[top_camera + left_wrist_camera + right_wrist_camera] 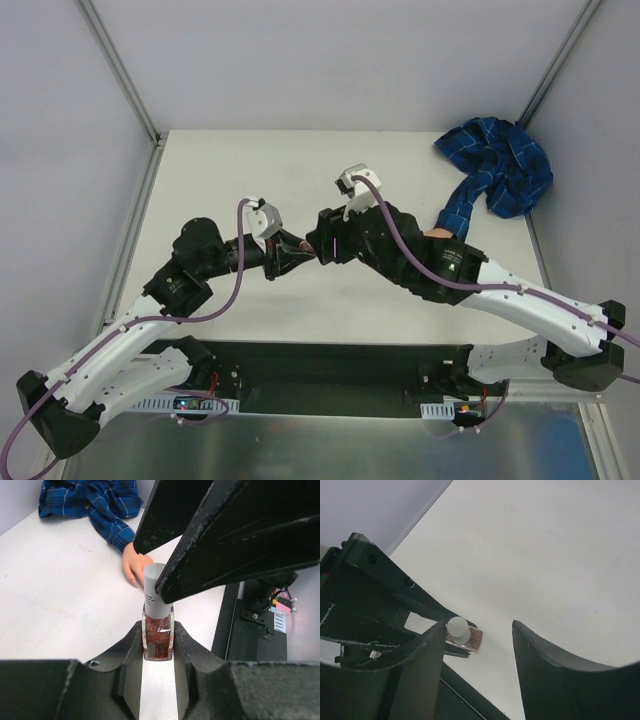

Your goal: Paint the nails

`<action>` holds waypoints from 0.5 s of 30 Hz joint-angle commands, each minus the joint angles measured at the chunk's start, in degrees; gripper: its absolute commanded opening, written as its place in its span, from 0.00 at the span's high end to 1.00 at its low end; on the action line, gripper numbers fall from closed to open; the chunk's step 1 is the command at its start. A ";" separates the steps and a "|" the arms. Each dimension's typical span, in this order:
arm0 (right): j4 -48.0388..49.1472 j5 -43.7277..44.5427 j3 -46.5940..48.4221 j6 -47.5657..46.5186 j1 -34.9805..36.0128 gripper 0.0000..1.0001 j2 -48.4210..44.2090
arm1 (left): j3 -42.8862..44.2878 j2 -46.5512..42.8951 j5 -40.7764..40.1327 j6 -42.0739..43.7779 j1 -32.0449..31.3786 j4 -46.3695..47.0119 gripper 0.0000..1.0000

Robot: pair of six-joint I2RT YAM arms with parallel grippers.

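Mid-desk (250, 170), slightly toward the near edge, both arms meet tip to tip. Left gripper (158, 632) pressed together on a small glass polish bottle (158, 647) with dark reddish glitter liquid, pinching the glass body from both sides, bottle upright between its fingers in the left wrist view. White cap (154, 592) on the bottle, standing clear above the left fingers. Right gripper (477, 625) spread, jaws wide either side of the cap: one finger right up against the cap, looks touching, other finger well apart from it, nothing pinched. In the top view the bottle is nearly hidden where the two grippers come together. Fake hand (134, 565), flesh-coloured, lies flat on the desk toward the right edge, beyond the bottle as seen from the left wrist, fingers pointing left toward the middle of the desk. Nails (134, 582) at its fingertips, too small to make out one by one, some hidden behind the cap. From above, only a sliver of the hand shows beside the right arm, rest covered by the arm. Blue plaid sleeve (500, 170) runs from the wrist and bunches up in the far right corner of the desk, well apart from both grippers.
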 commanded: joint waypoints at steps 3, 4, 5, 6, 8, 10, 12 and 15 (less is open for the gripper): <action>5.20 8.42 2.08 -1.57 2.26 0.45 2.97 | 0.24 -0.61 -1.77 0.92 -0.26 0.88 1.00; 5.46 8.51 2.26 -1.84 2.53 0.46 3.32 | 0.24 -0.69 -1.86 1.01 -0.35 0.79 1.00; 5.46 8.60 2.44 -1.84 2.70 0.50 3.85 | 0.16 -0.69 -2.03 1.18 -0.35 0.62 1.00; 5.46 8.60 2.53 -1.93 2.79 0.51 4.38 | 0.24 -0.69 -2.03 1.10 -0.35 0.62 1.00; 5.55 8.08 2.88 -2.01 2.79 0.51 4.91 | 0.42 -0.78 -2.03 1.27 -0.35 0.44 1.00; 5.90 7.02 2.62 -2.45 2.79 0.53 4.74 | 0.33 -1.13 -2.03 1.27 -0.35 0.44 1.00; 6.60 6.32 2.00 -2.98 2.79 0.60 4.38 | 0.42 -1.05 -1.60 1.36 -0.35 0.44 1.00; 6.87 5.53 1.03 -4.12 2.53 0.85 3.15 | 0.68 -0.52 0.68 1.19 -0.35 0.44 1.00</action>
